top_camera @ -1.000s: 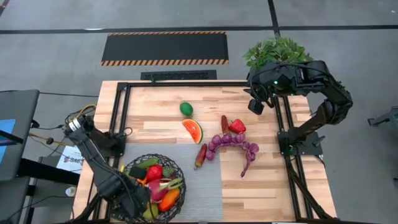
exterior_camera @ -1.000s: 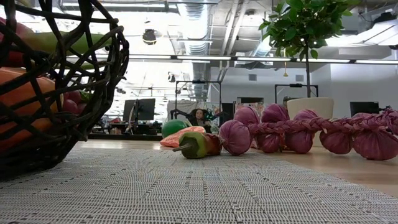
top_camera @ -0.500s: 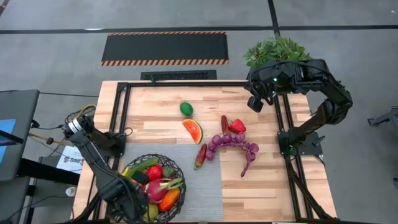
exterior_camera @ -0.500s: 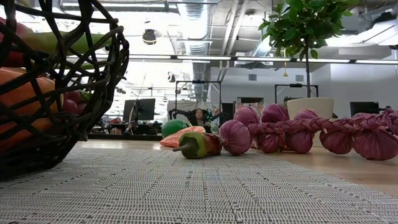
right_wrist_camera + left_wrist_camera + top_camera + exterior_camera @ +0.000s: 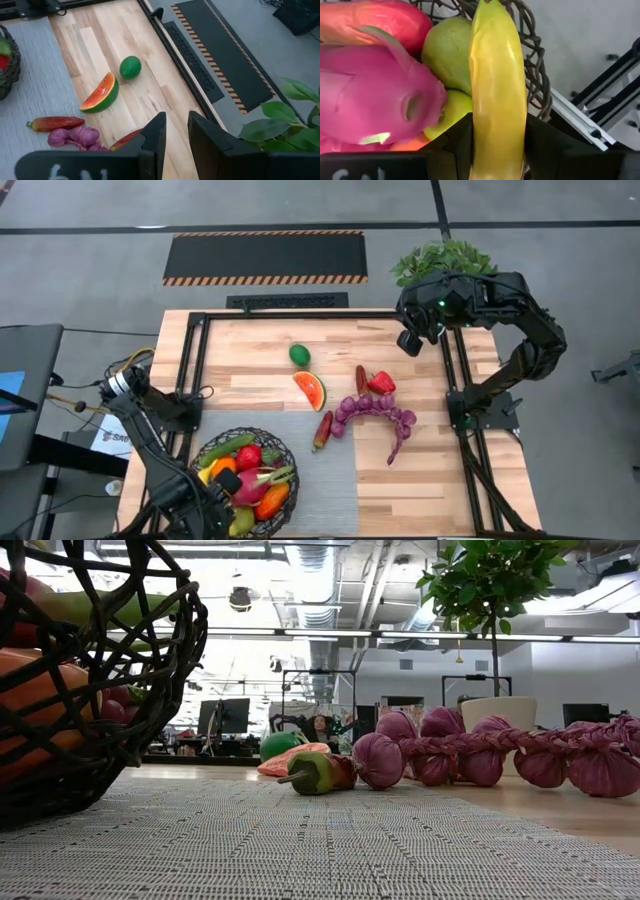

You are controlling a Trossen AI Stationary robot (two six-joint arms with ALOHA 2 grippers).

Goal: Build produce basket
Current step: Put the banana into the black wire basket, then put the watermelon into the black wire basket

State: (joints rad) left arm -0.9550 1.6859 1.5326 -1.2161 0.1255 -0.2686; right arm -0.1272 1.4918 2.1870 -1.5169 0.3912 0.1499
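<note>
**Produce basket: stock at the moment of record**

Basket (image 5: pixel 245 480), one, black wire, stood at 7 o'clock on the table (image 5: pixel 260 350), on the grey woven mat (image 5: pixel 320 480). The contents that could be made out from above were one green cucumber (image 5: pixel 228 446), one red fruit (image 5: pixel 248 457), one pink dragonfruit (image 5: pixel 255 483), two orange pieces (image 5: pixel 272 500) and one yellow banana (image 5: pixel 497 95). The left wrist view added two green pears (image 5: pixel 449 50) beside the dragonfruit, against the wire wall.

Banana: long axis ran straight out from the left gripper (image 5: pixel 495 150), far tip pointing at the basket rim. The gripper's two dark fingers (image 5: pixel 455 145) pinched its near end, one on each side, over the basket's 8 o'clock edge.

Loose on the table, near centre:
- one green round fruit (image 5: pixel 299 355), at 11 o'clock of the group;
- one watermelon slice (image 5: pixel 310 390), just below it, curved rind toward 2 o'clock;
- one red-and-green chilli (image 5: pixel 322 430), long axis running 1 to 7 o'clock;
- one dark red pepper (image 5: pixel 361 378), long axis 12 to 6 o'clock;
- one red strawberry-like piece (image 5: pixel 381 383), beside it;
- one string of purple bulbs (image 5: pixel 375 412), arched, its tail trailing toward 6 o'clock.

Right gripper (image 5: pixel 173 127) hung at 1 o'clock above the table's far edge, fingers slightly apart, holding nothing. One potted plant (image 5: pixel 440 260) stood behind it.
</note>
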